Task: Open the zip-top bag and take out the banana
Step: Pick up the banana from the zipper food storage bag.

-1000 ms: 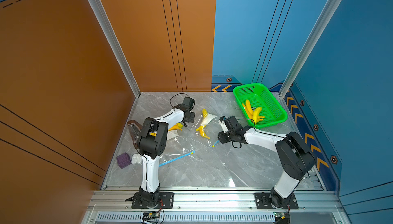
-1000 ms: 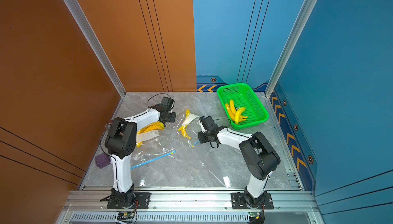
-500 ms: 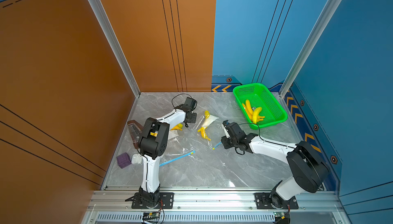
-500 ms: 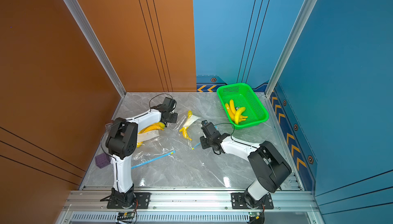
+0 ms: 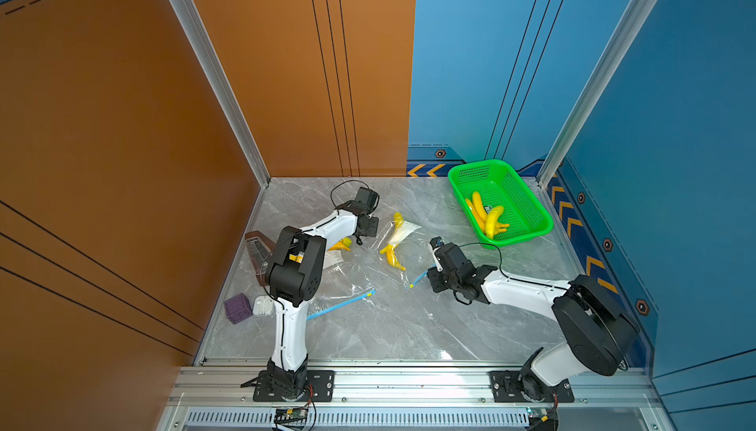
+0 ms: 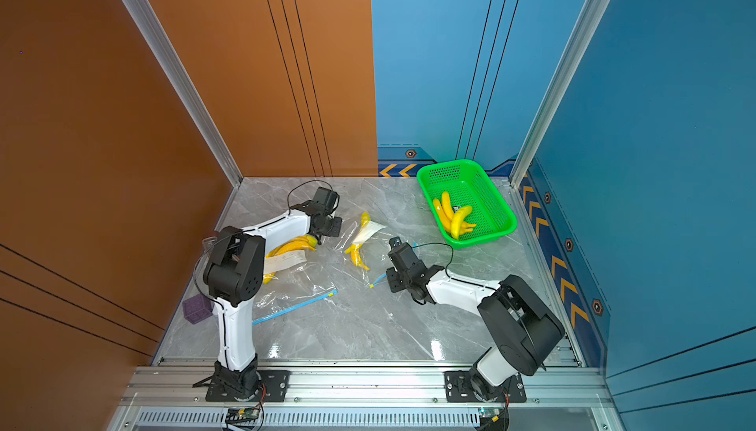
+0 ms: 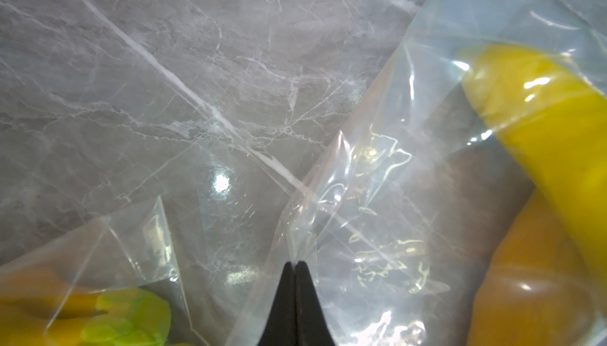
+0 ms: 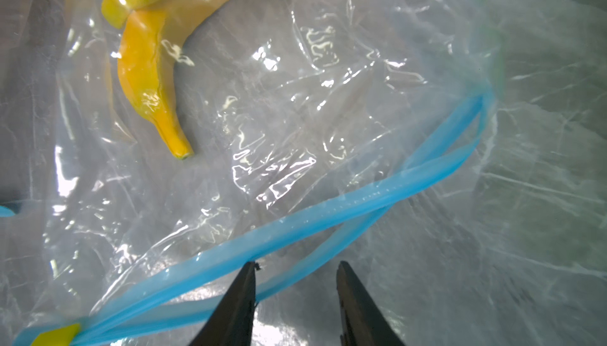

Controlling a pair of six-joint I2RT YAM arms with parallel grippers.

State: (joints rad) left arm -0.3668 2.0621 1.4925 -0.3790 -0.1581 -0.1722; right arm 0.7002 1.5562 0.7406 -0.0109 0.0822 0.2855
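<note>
bag (image 8: 295, 98) mouth parted, banana (image 8: 147, 75) inside
left gripper (image 7: 294, 267), tips pressed together, pinches the bag on its side far from the basket (image 5: 519, 238); right gripper (image 8: 296, 263), jaws spread, sits at the blue zip (image 8: 328, 216), nearer the basket.

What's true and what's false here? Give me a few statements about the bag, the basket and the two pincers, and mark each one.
1. The green basket holds bananas. True.
2. The right pincer is shut tight. False: its jaws stand apart at the blue zip strip.
3. The left pincer is shut on the zip-top bag. True.
4. The purple cube sits in the basket. False: it stands on the table near the left arm's base.
5. The bag is empty. False: a banana lies inside.
</note>
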